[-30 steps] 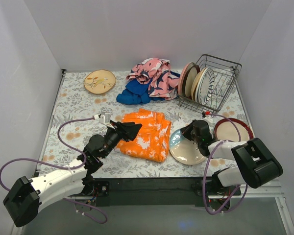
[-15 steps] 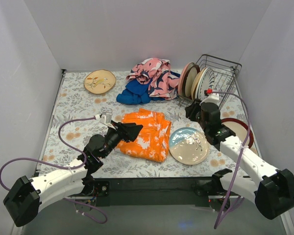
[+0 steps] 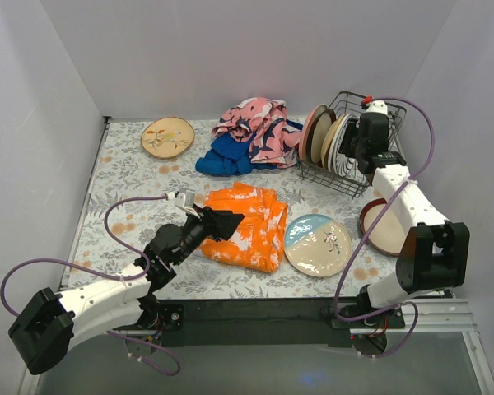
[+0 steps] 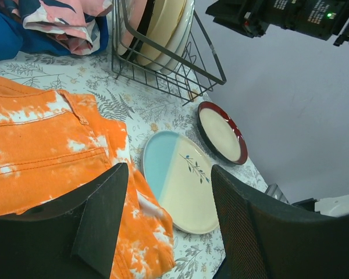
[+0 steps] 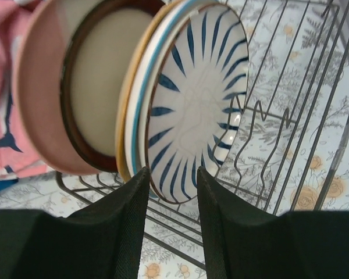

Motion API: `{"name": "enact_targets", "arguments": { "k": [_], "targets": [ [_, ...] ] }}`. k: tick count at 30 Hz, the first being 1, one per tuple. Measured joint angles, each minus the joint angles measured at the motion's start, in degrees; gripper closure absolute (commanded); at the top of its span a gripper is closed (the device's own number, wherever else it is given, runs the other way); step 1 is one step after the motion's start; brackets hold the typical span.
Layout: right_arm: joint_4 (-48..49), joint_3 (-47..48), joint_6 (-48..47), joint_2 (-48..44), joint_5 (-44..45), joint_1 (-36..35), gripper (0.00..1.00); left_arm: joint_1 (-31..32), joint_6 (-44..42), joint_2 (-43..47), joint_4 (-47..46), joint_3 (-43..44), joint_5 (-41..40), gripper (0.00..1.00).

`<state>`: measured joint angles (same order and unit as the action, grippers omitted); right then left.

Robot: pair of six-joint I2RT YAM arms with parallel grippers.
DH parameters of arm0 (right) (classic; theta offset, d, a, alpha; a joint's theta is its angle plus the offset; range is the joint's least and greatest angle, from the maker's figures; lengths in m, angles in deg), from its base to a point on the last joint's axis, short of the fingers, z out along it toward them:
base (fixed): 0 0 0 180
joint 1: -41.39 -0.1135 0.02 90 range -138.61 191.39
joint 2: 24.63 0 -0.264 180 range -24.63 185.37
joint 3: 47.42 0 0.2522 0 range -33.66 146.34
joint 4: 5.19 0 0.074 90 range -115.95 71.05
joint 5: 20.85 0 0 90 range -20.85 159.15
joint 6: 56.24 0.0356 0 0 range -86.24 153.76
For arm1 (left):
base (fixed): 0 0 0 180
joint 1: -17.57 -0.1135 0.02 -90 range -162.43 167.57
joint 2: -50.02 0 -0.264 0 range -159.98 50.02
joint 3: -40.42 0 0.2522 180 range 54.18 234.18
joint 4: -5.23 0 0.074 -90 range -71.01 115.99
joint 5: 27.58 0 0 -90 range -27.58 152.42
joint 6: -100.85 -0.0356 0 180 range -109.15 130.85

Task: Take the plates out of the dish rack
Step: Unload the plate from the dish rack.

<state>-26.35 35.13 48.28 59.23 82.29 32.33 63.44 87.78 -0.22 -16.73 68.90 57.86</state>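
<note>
The dark wire dish rack point(image 3: 384, 123) stands at the back right and holds several upright plates: a pink one point(image 3: 310, 130), a brown-rimmed cream one point(image 3: 321, 137) and a blue-white striped one point(image 3: 345, 148). My right gripper point(image 3: 356, 150) is open at the rack. In the right wrist view its gripper point(image 5: 171, 174) straddles the lower rim of the striped plate point(image 5: 198, 99) without gripping it. A blue-cream plate point(image 3: 318, 244), a red-rimmed plate point(image 3: 383, 228) and a tan leafy plate point(image 3: 168, 137) lie flat on the table. My left gripper point(image 3: 226, 219) is open and empty over the orange cloth.
An orange cloth point(image 3: 247, 224) lies mid-table; pink point(image 3: 255, 123) and blue point(image 3: 224, 156) cloths are bunched left of the rack. The left wrist view shows the blue-cream plate point(image 4: 180, 180), the red-rimmed plate point(image 4: 221, 133) and the rack point(image 4: 163, 78). White walls enclose the table.
My right arm has swung from the blue-cream plate on the table up and back to the rack, with nothing in its gripper. The left arm has barely moved.
</note>
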Motion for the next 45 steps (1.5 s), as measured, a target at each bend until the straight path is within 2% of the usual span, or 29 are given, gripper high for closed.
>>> {"name": "enact_targets", "arguments": {
  "k": [10, 28, 45],
  "targets": [
    [-3.17, 0.81, -4.55, 3.45, -6.23, 1.09, 0.58, 0.00, 0.83, -0.17, -0.39, 0.02, 1.68, 0.43],
    [-2.89, 1.18, -6.82, 6.78, -7.26, 1.01, 0.64, 0.00, 1.31, -0.44, -0.85, 0.02, 2.23, 0.43],
    [-2.25, 0.68, -5.05, 6.73, 3.34, -3.10, 0.69, 0.00, 1.31, -0.28, -0.85, 0.02, 2.23, 0.43]
  ]
}}
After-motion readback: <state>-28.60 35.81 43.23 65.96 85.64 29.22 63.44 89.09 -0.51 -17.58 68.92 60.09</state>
